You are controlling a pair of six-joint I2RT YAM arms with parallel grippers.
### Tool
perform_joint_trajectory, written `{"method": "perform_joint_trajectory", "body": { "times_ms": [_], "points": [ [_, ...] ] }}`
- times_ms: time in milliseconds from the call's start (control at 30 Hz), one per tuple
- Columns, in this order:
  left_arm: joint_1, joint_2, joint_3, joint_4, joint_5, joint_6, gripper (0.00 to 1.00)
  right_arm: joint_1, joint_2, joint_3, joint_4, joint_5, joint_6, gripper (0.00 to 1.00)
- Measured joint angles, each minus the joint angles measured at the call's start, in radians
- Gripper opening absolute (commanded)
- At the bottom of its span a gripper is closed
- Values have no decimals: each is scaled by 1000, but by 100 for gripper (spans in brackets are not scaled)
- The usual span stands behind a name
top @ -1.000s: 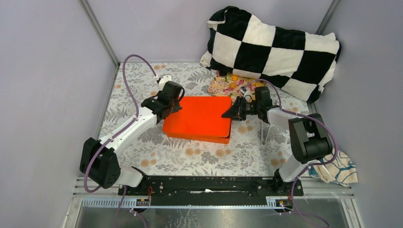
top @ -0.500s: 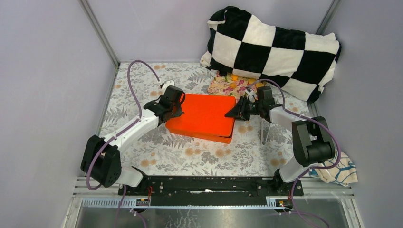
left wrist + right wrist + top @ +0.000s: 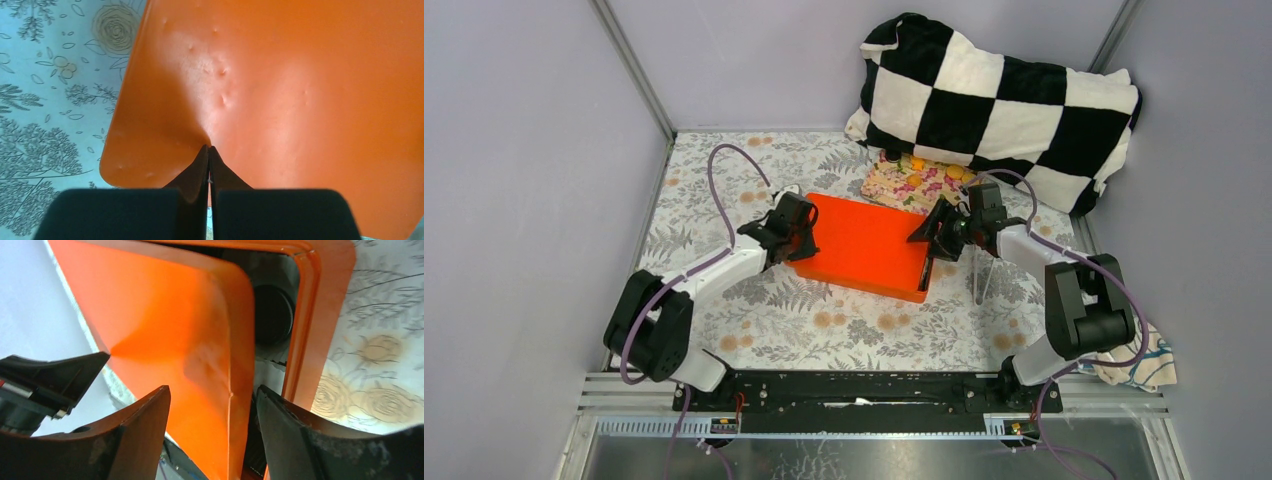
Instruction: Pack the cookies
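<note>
An orange box [image 3: 894, 288] lies mid-table with its orange lid [image 3: 859, 240] tilted, right edge raised. My left gripper [image 3: 796, 232] is shut on the lid's left edge; in the left wrist view the fingertips [image 3: 209, 148] press on top of the dimpled lid [image 3: 280, 90]. My right gripper [image 3: 936, 232] is open at the raised right edge; in the right wrist view [image 3: 212, 390] the lid's rim [image 3: 240, 340] stands between the jaws above the box rim [image 3: 305, 315]. A dark round disc [image 3: 272, 315] shows inside. Orange cookies [image 3: 918, 164] lie on the floral tray [image 3: 889, 185] behind.
A black-and-white checkered pillow [image 3: 1004, 95] fills the back right corner over the tray. A thin white stand [image 3: 980, 275] is beside the right arm. A patterned cloth [image 3: 1139, 355] lies at the near right. Grey walls close in on both sides.
The lid's right edge has lifted off the box and a dark gap shows. Both grippers and the box have shifted to the right and the box has turned slightly.
</note>
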Motion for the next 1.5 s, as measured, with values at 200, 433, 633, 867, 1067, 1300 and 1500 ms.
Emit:
{"method": "perform_joint_trajectory", "body": {
  "times_ms": [200, 433, 633, 867, 1067, 1300, 1500],
  "points": [
    [0, 14, -9, 66, 46, -12, 0, -6, -75, 0, -82, 116, 0, 74],
    [0, 44, -9, 135, 85, -18, 0, -12, -209, 0, -212, 225, -14, 73],
    [0, 71, 3, 179, 120, -28, 0, -14, -301, 0, -293, 327, -22, 46],
    [35, -10, 98, -2, 66, -47, 0, -14, -251, 0, -315, 406, -46, 8],
    [236, -71, 191, -36, 39, -61, 0, -14, -157, 5, -314, 428, -61, 8],
    [343, 55, 122, -49, -12, -72, 0, -14, -19, 61, -287, 431, -79, 7],
    [339, 150, 55, -16, 43, -72, 0, -16, 88, 68, -224, 382, -97, 3]
  ]
}}
